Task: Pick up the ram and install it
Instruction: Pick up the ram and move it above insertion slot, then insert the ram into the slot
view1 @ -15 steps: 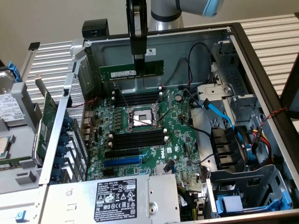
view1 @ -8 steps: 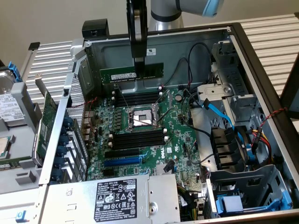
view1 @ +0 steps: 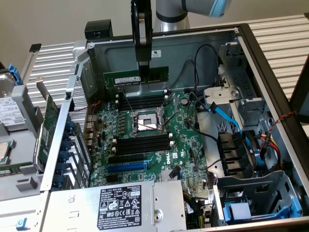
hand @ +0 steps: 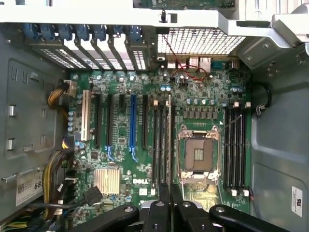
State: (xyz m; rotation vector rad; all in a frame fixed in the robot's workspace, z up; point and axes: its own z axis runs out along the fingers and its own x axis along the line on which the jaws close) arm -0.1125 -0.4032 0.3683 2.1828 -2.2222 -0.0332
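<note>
case [view1: 270, 63]: open metal computer chassis; its walls stand all around the jaws and well below them.
board [view1: 154, 145]: green motherboard on the case floor, straight beneath the jaws.
power supply [view1: 120, 203]: grey box with a black-and-white label, well away from the jaws at the near edge of the case in the exterior view.
gripper [view1: 144, 73]: black, hanging straight down from the arm into the case; the jaws are clamped onto the ram, one finger on each flat face.
slots [view1: 142, 102]: two banks of long black memory slots with white end clips, one bank on each side of the socket, both lower than the jaws and apart from them.
ram [view1: 120, 78]: long, narrow, thin green stick with a pale label patch on its face; it sits between the jaws, pinched near its middle, level, long edge down, in the air clear of the board. In the wrist view it shows edge-on as a thin line [hand: 169, 145] running out from between the fingers [hand: 164, 193] along the slot bank beside the socket.
socket [view1: 146, 121]: square silver processor frame, below the jaws, between the two slot banks.
</note>
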